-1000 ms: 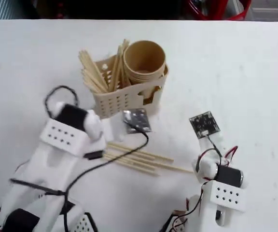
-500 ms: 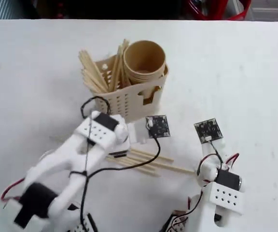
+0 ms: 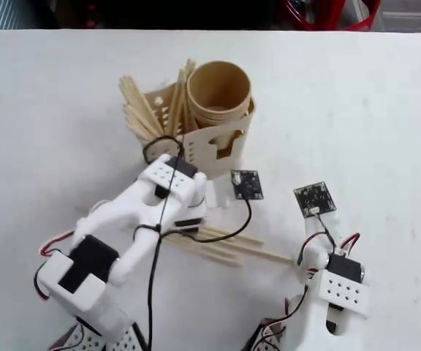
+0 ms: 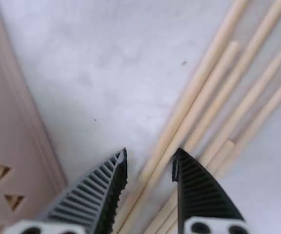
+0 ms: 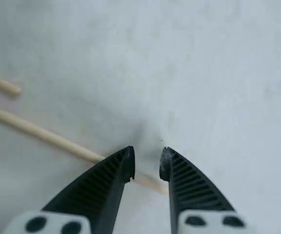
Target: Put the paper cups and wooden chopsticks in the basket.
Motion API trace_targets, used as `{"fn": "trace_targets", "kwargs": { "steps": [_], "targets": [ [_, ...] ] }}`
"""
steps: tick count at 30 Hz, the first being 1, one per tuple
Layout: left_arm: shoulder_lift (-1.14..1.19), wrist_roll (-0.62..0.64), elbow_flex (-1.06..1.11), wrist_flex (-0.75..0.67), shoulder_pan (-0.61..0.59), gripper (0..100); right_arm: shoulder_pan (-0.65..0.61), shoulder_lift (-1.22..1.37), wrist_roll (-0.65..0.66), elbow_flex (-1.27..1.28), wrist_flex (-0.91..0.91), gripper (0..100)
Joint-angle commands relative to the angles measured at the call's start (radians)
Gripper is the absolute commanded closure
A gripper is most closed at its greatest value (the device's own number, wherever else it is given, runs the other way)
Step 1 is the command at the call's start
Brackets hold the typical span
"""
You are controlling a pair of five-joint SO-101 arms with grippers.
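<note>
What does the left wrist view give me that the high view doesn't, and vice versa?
Left wrist view: the left pincer open, two loose chopsticks running between its fingers. High view: paper cups and standing chopsticks in the basket, plus the right arm near the loose chopsticks' far end. Both: the loose chopsticks and the basket's wall.

I count one basket (image 3: pixel 196 150) on the counter. One nested stack of paper cups (image 3: pixel 218 88) stands in it; several rims show, but I can't fix the number. A dense bunch of chopsticks (image 3: pixel 141 110) is too crowded to count. Loose chopsticks (image 3: pixel 232 248) number five or six, overlapping. There are two end effectors: the left end effector (image 4: pixel 149 168) and the right end effector (image 5: pixel 147 163).
</note>
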Motion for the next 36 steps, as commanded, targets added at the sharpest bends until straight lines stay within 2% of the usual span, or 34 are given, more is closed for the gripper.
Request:
{"fn": "trace_targets", "kwargs": {
  "steps": [1, 3, 12, 16, 26, 30, 36],
  "targets": [
    [0.019, -0.003, -0.068, -0.011, 0.039, 84, 0.005, 0.004, -0.005, -0.005, -0.013, 90.2],
    [0.019, 0.009, -0.071, -0.021, 0.051, 84, 0.005, 0.004, -0.005, -0.005, -0.015, 90.2],
    [0.022, 0.261, -0.114, -0.098, 0.067, 84, 0.005, 0.004, -0.005, -0.005, -0.015, 90.3],
    [0.022, 0.388, -0.114, -0.089, 0.062, 89, 0.005, 0.004, -0.005, -0.005, -0.015, 90.3],
    [0.024, 0.39, -0.112, -0.097, 0.068, 90, 0.005, 0.004, -0.005, -0.005, -0.015, 90.3],
    [0.021, 0.39, -0.12, -0.091, 0.068, 98, 0.005, 0.004, -0.005, -0.005, -0.015, 90.3],
    [-0.015, 0.393, -0.169, -0.049, 0.068, 98, 0.005, 0.004, -0.005, -0.005, -0.015, 90.3]
  ]
}}
